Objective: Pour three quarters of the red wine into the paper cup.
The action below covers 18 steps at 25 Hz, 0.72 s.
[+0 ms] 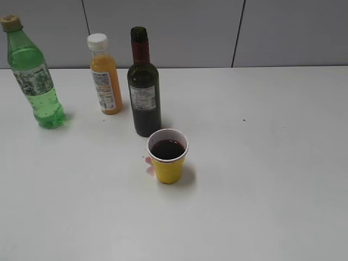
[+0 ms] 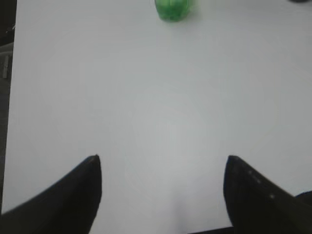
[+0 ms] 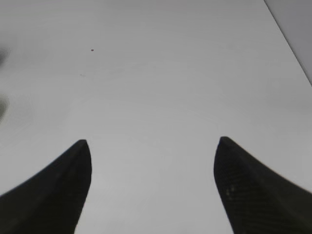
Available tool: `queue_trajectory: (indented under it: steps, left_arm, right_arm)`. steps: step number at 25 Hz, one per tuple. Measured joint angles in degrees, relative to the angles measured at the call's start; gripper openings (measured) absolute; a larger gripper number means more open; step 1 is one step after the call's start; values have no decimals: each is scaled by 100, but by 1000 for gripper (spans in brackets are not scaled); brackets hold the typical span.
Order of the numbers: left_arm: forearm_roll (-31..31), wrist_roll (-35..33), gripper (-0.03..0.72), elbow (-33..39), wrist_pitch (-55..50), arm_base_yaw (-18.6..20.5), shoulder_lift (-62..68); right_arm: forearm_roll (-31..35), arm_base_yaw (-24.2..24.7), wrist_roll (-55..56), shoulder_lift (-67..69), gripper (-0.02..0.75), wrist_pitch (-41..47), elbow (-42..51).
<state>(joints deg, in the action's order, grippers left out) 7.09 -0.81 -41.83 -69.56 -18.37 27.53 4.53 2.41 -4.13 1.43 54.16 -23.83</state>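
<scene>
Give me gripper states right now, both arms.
Left gripper: open, empty, above bare table.
Right gripper: open, empty, also above bare table.

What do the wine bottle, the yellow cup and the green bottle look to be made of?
Wine bottle: dark green glass by its look, glossy, with a paper-like white label and red neck foil. Cup: probably paper, matte yellow outside, white rolled rim. Green bottle: likely thin clear plastic, translucent green with a ribbed, bumpy base.
</scene>
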Motion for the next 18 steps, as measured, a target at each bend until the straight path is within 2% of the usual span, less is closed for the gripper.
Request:
queue_trajectory:
  steps: [5,8,13,18]
  left_arm:
    - [-43,0,580,0,-17,0,-777]
    - [-59,0,560,290,93,0,-1282]
    - [-661,0,509,1011,385,0,-2192]
    - [-1130,36,438,1176,693,0,-2625]
  right_arm:
    - [0,0,0,0,592,0,0]
    - [0,0,0,0,592,0,0]
    - [0,0,0,0,592,0,0]
    - [0,0,0,0,592,0,0]
